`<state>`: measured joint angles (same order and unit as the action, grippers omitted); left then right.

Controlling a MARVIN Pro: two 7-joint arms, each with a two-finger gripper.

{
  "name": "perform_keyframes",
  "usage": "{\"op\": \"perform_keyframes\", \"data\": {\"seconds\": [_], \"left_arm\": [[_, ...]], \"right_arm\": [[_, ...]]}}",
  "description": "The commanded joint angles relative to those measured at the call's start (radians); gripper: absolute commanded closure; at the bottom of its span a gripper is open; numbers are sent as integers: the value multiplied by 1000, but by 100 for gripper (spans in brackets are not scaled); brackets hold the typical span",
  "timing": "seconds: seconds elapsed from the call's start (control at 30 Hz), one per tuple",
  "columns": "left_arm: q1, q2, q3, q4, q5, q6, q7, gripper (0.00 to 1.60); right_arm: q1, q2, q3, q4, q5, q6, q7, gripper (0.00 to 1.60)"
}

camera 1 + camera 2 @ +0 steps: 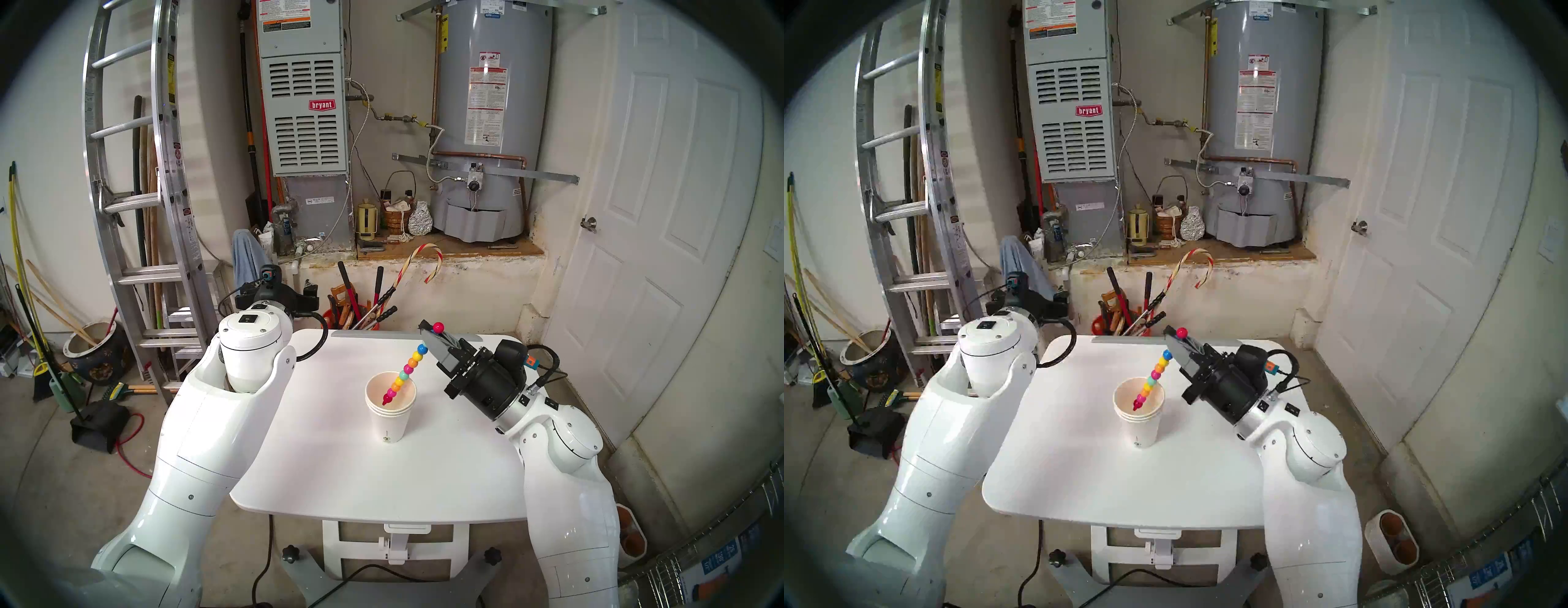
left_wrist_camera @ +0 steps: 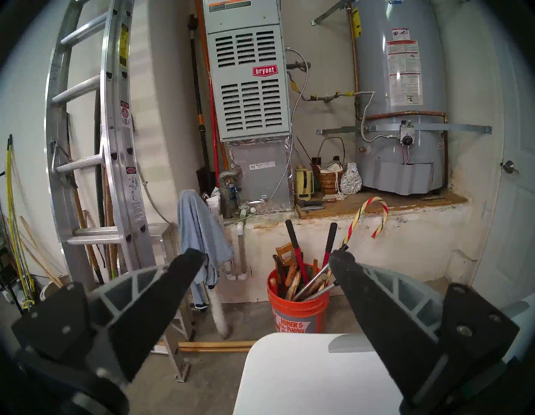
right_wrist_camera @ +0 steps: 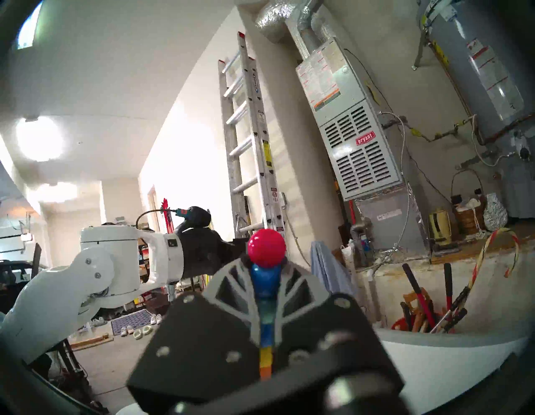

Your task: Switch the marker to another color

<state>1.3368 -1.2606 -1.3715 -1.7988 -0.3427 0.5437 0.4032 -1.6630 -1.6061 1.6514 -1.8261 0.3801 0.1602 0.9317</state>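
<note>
The marker (image 1: 406, 370), a slim stick of rainbow beads, leans to the right out of a stack of white paper cups (image 1: 389, 422) in the middle of the white table (image 1: 339, 475). Its pink tip rests inside the top cup. My right gripper (image 1: 429, 336) is shut on the marker's upper end, and the red top bead (image 3: 266, 249) pokes out past the fingertips with a blue bead pinched just below it. My left gripper (image 2: 269, 256) hangs open and empty beyond the table's far left corner, pointing at the back wall. The marker (image 1: 1157, 374) and the cups (image 1: 1142, 424) also show in the right head view.
An orange bucket (image 2: 298, 314) of long-handled tools stands on the floor just behind the table's far edge, with a striped candy cane (image 1: 424, 260) rising from it. A ladder (image 1: 140, 191) leans at the left. A white door (image 1: 662, 212) is on the right.
</note>
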Motion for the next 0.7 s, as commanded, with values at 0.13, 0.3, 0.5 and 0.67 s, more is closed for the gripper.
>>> {"op": "perform_keyframes", "data": {"seconds": [0.13,0.3,0.5,0.67], "left_arm": [[-18,-2,-2,-17,2,-8,0,0],[-18,-1,-2,-17,1,-8,0,0],[-18,-1,-2,-18,1,-8,0,0],[-18,-1,-2,-18,1,-9,0,0]], "right_arm": [[100,-2,-2,-94,-2,16,-28,160],[140,17,-5,-130,-40,34,-58,160],[191,33,-29,-164,-108,76,-95,160],[237,18,-69,-159,-159,104,-132,160]]}}
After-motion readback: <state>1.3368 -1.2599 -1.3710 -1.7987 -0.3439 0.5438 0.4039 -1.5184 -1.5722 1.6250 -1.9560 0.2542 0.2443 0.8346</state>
